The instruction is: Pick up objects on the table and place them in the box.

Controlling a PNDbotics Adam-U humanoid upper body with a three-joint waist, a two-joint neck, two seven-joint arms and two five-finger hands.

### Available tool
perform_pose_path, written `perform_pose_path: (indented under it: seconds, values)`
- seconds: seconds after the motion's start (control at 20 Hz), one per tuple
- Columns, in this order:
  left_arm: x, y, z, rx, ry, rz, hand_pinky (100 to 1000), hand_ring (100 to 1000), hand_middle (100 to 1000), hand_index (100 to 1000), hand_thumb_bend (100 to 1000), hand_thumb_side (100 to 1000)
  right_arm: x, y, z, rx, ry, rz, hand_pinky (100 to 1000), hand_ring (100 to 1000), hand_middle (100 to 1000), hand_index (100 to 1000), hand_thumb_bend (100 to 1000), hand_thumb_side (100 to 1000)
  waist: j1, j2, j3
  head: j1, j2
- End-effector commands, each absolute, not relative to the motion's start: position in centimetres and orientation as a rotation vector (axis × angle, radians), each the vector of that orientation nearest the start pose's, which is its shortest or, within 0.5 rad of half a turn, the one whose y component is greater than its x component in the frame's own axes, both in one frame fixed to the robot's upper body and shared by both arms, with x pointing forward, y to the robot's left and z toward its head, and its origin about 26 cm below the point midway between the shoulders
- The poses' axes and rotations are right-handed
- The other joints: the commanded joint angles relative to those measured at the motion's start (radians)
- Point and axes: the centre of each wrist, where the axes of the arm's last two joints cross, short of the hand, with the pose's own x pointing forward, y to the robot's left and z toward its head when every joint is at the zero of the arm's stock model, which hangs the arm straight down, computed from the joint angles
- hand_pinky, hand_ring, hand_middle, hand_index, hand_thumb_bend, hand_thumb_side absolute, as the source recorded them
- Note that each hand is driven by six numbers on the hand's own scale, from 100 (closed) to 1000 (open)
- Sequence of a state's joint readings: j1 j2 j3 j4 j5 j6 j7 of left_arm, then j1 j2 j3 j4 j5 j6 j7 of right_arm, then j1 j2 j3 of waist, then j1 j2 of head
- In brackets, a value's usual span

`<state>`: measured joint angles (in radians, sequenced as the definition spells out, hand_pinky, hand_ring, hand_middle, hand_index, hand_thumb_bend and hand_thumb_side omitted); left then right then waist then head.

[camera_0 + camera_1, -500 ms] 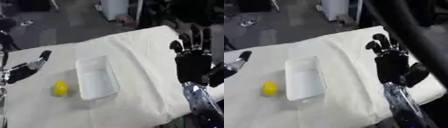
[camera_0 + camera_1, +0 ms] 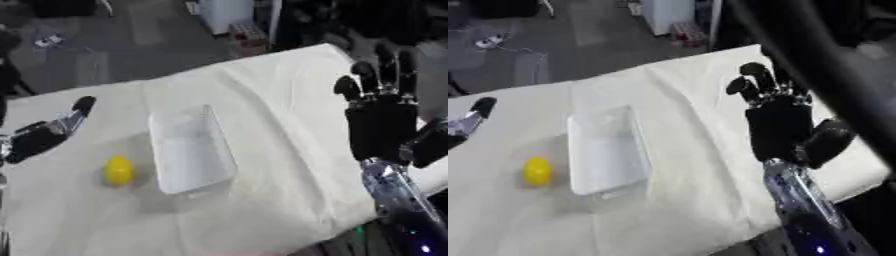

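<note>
Just left of the clear rectangular plastic box (image 2: 191, 150) lies a small yellow rounded object (image 2: 118, 170), not yet grasped, so the spread-fingered left hand (image 2: 48, 134) beyond it likely must descend next, while the right hand (image 2: 382, 120) hangs spread.

my right hand (image 2: 381, 125): matt black, plastic-looking, forearm glossy | my left hand (image 2: 42, 135): black with silvery metal parts | box (image 2: 188, 149): clear, smooth plastic | object (image 2: 118, 170): yellow, smooth | table (image 2: 280, 100): matt cream cloth, lightly creased
</note>
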<state>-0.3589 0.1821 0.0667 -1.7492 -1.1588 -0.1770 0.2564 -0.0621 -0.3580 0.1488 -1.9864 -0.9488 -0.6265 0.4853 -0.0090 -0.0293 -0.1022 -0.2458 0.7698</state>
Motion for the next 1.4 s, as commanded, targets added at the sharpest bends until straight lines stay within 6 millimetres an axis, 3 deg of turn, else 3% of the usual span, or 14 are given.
perform_pose_path:
  seconds: [0.05, 0.2, 0.5, 0.85, 1.25, 1.3, 1.35, 1.4]
  values:
    - [34.6, 25.9, 15.6, -1.936, 2.887, 1.087, 513, 603, 730, 837, 497, 631, 27.0, -25.2, 13.1, -1.220, 3.117, -0.370, 600, 708, 785, 795, 240, 1000, 0.004, -0.002, 0.000, 0.029, 0.000]
    - [34.9, 26.0, 15.2, -1.928, 2.907, 1.107, 468, 574, 694, 823, 460, 636, 27.1, -25.1, 13.3, -1.229, 3.105, -0.384, 598, 704, 784, 794, 243, 1000, 0.007, 0.003, -0.004, 0.047, 0.000]
    - [35.8, 26.3, 13.6, -1.938, 2.928, 1.244, 422, 542, 659, 816, 483, 602, 27.2, -25.1, 13.5, -1.226, 3.091, -0.389, 592, 694, 781, 792, 240, 1000, 0.007, 0.011, -0.008, 0.076, 0.000]
    - [36.4, 26.5, 12.3, -1.939, 2.935, 1.329, 416, 537, 655, 807, 432, 631, 27.3, -24.9, 13.6, -1.242, 3.079, -0.406, 589, 686, 779, 790, 248, 1000, 0.008, 0.014, -0.009, 0.086, 0.000]
    - [36.9, 25.9, 10.1, -1.820, 2.951, 1.518, 420, 538, 655, 796, 405, 654, 27.3, -24.8, 13.7, -1.261, 3.070, -0.412, 587, 680, 777, 788, 249, 1000, 0.009, 0.015, -0.014, 0.090, 0.000]
    - [37.0, 25.9, 9.9, -1.807, 2.951, 1.540, 420, 539, 655, 796, 476, 623, 27.4, -24.8, 13.7, -1.262, 3.069, -0.413, 587, 680, 777, 788, 249, 1000, 0.010, 0.015, -0.014, 0.091, 0.000]
    - [37.0, 25.8, 9.6, -1.791, 2.949, 1.565, 419, 539, 655, 795, 400, 659, 27.4, -24.8, 13.8, -1.263, 3.068, -0.414, 586, 678, 776, 787, 250, 1000, 0.010, 0.015, -0.015, 0.091, 0.000]
    - [37.1, 25.6, 9.2, -1.773, 2.948, 1.596, 420, 539, 655, 795, 401, 658, 27.4, -24.8, 13.8, -1.263, 3.067, -0.415, 586, 678, 776, 787, 249, 1000, 0.010, 0.015, -0.015, 0.091, 0.000]
